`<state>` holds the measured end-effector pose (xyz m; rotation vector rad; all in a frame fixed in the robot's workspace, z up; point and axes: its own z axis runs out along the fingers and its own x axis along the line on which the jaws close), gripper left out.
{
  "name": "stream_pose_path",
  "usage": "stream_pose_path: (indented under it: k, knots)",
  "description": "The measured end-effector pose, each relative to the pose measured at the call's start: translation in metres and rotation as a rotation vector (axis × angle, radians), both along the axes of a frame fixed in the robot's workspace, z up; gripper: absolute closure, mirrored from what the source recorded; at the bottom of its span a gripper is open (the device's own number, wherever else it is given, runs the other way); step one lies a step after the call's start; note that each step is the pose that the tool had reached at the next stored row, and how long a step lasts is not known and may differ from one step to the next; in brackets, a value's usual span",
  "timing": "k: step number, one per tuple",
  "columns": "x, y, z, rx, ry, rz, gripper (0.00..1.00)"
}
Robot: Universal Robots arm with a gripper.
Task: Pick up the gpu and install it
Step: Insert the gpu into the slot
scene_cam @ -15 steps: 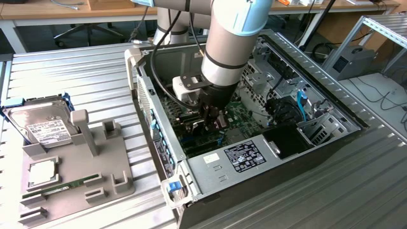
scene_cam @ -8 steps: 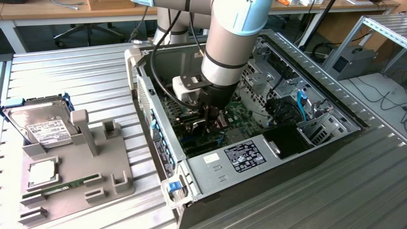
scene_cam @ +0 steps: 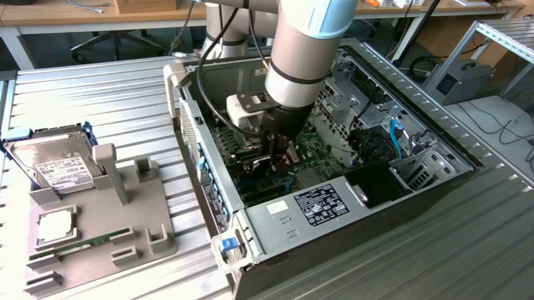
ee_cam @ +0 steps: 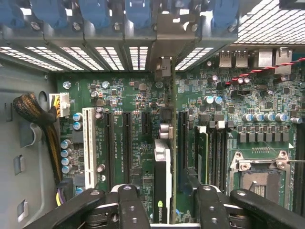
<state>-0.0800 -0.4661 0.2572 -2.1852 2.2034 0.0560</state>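
Ribbed metal table, open case at centre of the exterior view; gripper down inside it.

Fingers apart, one either side of the gpu, not pinching; card stands edge-on in a board slot, looks seated; release step, I'd say; best done square to the card, both pads clear, no sideways nudge; case holds board, card, cables; grey tray at lower left holds the drive, a chip and the memory stick.
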Motion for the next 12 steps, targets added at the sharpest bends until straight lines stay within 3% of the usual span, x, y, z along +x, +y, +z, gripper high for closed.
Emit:
stream_pose_path:
  k: [5, 12]
  knots:
    - [0.0000, 0.0002, 0.0073, 0.0000, -0.0001, 0.000, 0.53]
    - [-0.0040, 0.0003, 0.0075, 0.0000, -0.0006, 0.000, 0.53]
